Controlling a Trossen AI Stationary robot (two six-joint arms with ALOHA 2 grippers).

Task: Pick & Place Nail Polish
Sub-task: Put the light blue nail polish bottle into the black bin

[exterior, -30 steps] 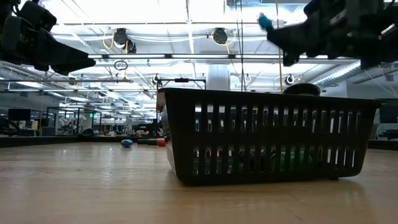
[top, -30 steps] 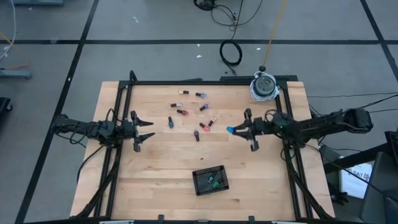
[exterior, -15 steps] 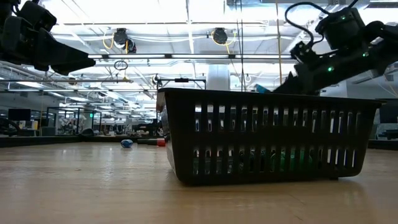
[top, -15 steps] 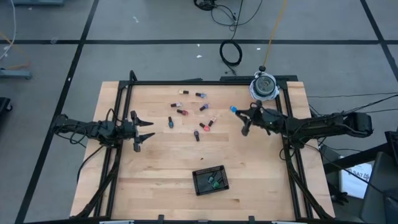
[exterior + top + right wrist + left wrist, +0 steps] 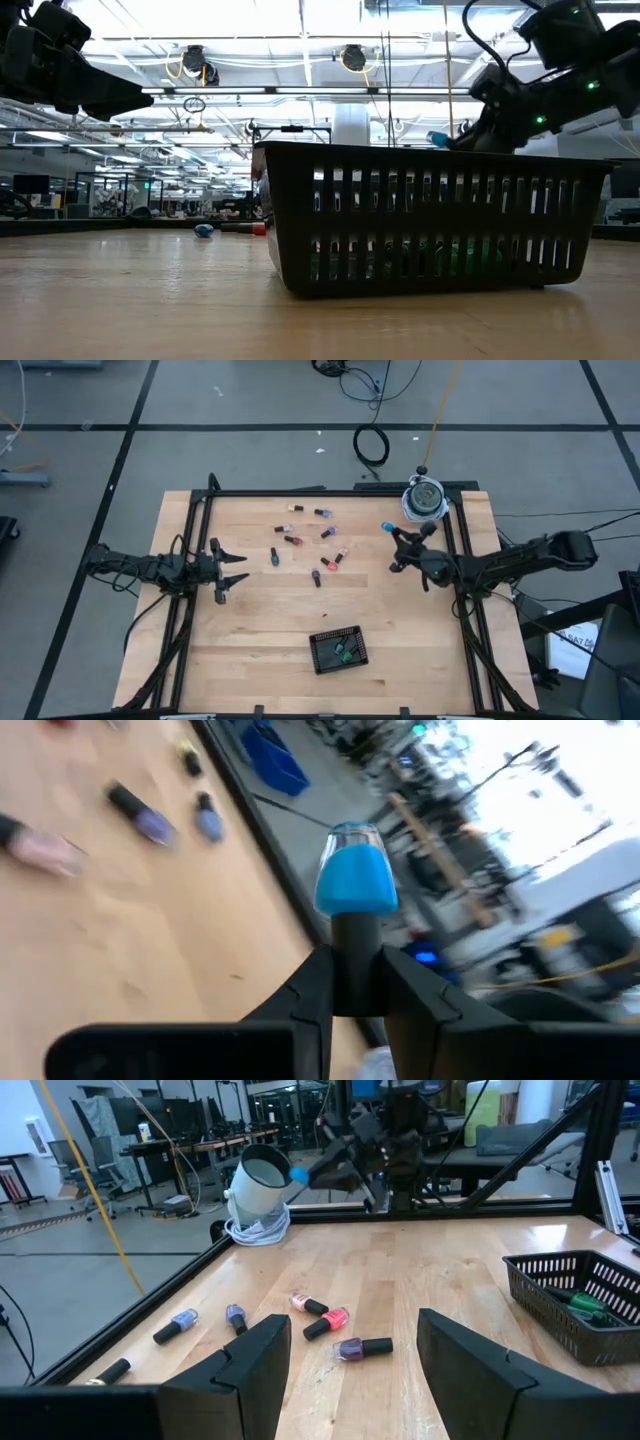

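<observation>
Barely started: one blue bottle in the air, most of the polish not yet sorted

We've got the right pincer (image 5: 392,538) clamped on a blue nail polish bottle (image 5: 355,880) by its dark cap, up off the table (image 5: 250,630) near the far right corner. The black basket (image 5: 338,649) looks like it holds only a couple of bottles so far, greenish ones, while about eight lie scattered (image 5: 291,541) mid-table. The left pincer (image 5: 232,568) waits at the left side, fingers spread wide.

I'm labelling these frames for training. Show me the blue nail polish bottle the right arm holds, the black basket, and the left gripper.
blue nail polish bottle (image 5: 356,880): right wrist view, on its blue body.
black basket (image 5: 322,654): high view, on its left rim.
left gripper (image 5: 240,567): high view, midway between its open fingers.
</observation>
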